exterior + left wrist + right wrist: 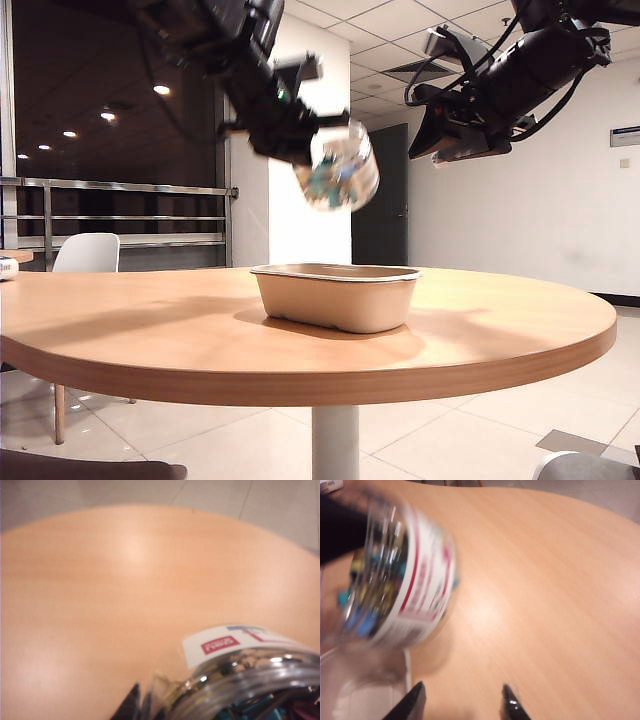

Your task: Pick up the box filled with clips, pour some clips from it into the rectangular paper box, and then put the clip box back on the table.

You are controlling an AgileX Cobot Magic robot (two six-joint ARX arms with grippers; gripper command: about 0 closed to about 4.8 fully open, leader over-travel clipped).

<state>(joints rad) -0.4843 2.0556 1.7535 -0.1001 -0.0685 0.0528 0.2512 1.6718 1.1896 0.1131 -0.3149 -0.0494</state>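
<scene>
- An office at night, dark windows and a white chair (87, 252) behind; the round table (180, 320) carries the rectangular paper box (335, 296) near its middle.
- The left gripper (305, 140) hangs high above that tray, clamped on the box filled with clips (338, 166), which sits tilted just beyond its fingertips; the clips (330, 180) show through the clear wall.
- The right gripper (462, 700) hovers beside the jar, its 2 fingers parted and holding nothing.
- Judgement: the pour is in hand. No clips are seen falling. Next, tip the mouth further while keeping it over the tray.
</scene>
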